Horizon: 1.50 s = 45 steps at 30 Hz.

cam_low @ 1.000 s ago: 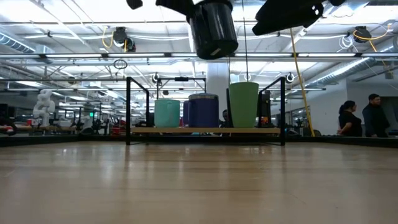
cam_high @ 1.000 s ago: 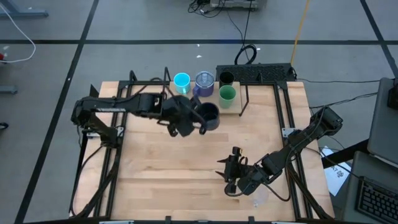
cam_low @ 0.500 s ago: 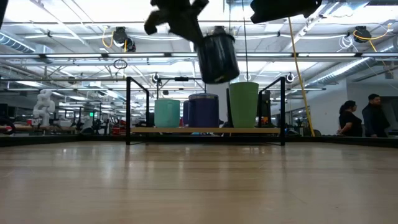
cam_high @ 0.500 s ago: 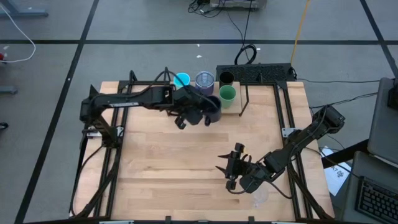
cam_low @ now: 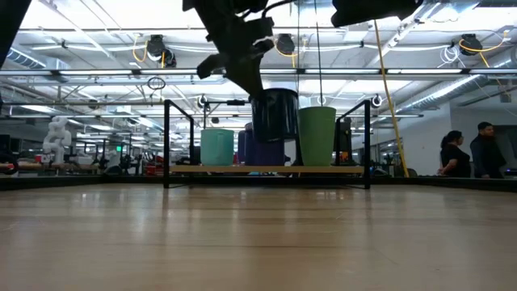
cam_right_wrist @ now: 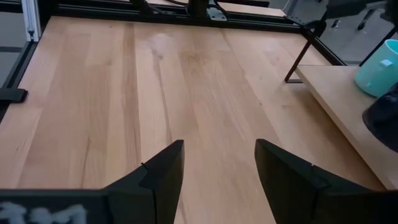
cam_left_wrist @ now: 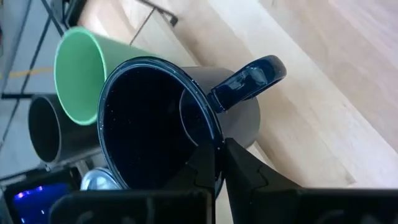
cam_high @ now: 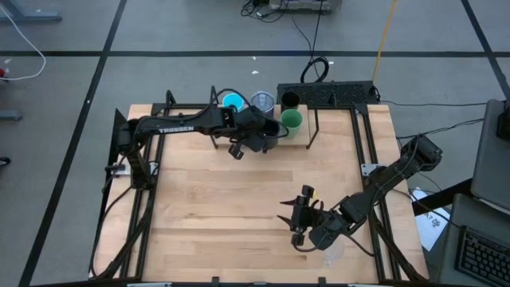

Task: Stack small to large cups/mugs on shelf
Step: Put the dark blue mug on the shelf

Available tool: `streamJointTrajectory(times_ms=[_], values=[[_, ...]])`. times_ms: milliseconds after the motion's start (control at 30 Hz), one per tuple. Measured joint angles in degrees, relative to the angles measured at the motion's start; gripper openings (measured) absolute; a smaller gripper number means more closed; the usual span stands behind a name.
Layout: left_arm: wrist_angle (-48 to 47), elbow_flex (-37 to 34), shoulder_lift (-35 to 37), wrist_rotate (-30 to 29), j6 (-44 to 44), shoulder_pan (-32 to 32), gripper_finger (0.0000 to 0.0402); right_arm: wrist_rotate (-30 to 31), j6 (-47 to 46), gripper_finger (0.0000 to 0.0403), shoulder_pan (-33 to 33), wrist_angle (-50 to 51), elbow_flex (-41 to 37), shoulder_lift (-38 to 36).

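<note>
Black handled mug (cam_low: 275, 114), clamped by its rim in the left gripper (cam_left_wrist: 219, 163), has been carried over and lowered to just above the shelf (cam_low: 266, 170) beside the green cup (cam_low: 317, 136), so release seems near, while the right gripper (cam_right_wrist: 217, 168) waits open over the table.

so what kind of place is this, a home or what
Probably a robotics lab or industrial workshop, not a home: exposed ceiling trusses and pipes, a white humanoid robot in the background, and taped lines on a grey concrete floor around the table.
</note>
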<state>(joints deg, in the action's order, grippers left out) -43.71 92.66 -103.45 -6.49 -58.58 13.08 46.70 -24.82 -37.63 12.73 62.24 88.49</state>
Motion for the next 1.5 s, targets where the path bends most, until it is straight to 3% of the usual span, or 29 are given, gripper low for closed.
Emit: streamJointTrajectory(times_ms=[433,1233,1500], values=[[-1.0,-0.1,-2.5,-1.8,3.1,3.0,0.0012,0.0,0.1,0.0187,-0.1,0.0,0.0,0.0],[0.2,0.0,-5.4,-1.5,0.1,4.3,0.0017,-0.1,0.0,0.0187,-0.4,0.0,0.0,0.0],[0.3,0.0,-5.4,-2.1,0.2,4.7,0.0048,-0.1,0.0,0.0187,-0.4,0.0,0.0,0.0]])
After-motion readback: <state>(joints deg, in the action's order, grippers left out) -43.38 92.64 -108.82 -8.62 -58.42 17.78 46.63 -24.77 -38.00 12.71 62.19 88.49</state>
